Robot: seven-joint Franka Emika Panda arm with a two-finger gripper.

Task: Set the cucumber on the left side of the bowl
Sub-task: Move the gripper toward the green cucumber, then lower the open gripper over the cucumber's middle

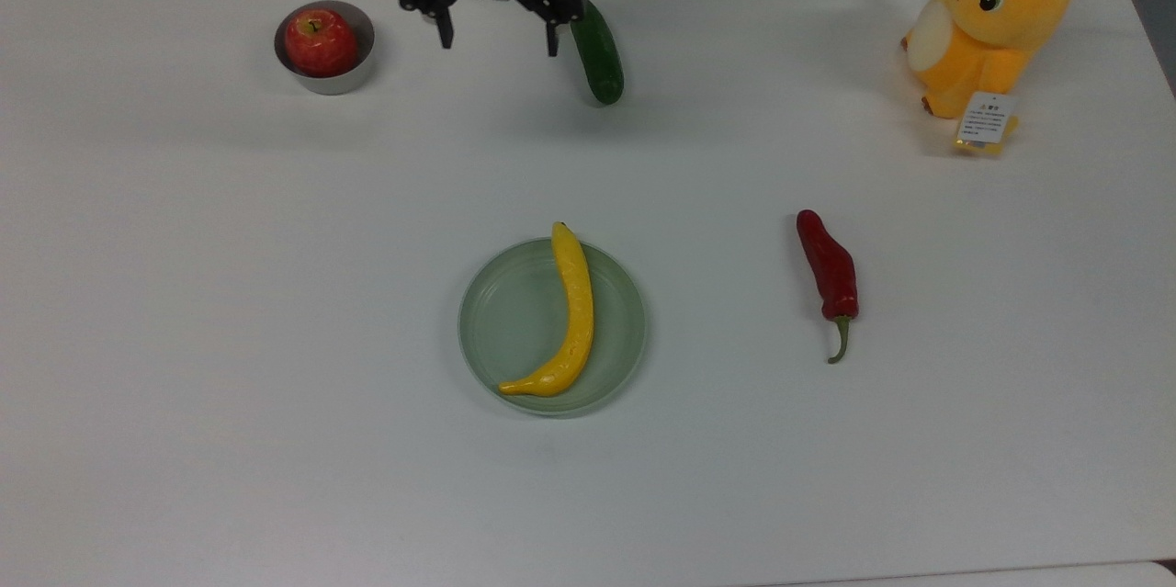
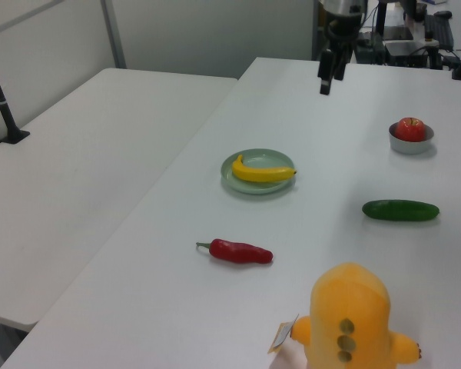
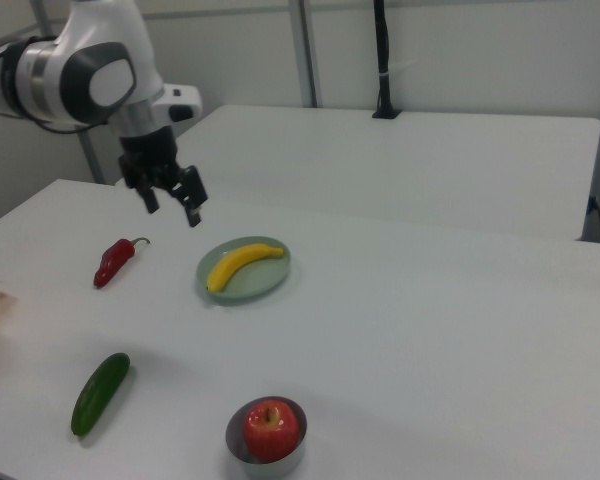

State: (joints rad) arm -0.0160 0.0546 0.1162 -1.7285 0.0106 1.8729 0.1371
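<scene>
Gripper (image 1: 497, 44) hovered, jaws spread, empty, high above table; bowl (image 1: 327, 78) seemingly near — careless sweep risked knocking it.

Table (image 1: 230, 311): white, plain top.
Bowl (image 1: 323, 80): stood near the top view's upper left edge.
Cucumber (image 1: 599, 59): lay flat, well apart from the bowl.
Plate (image 1: 514, 330): pale green, around mid-table.
Chili (image 1: 829, 270): lay on the top view's right of the plate.
Plush toy (image 1: 992, 17): sat at the corner, probably upright.
</scene>
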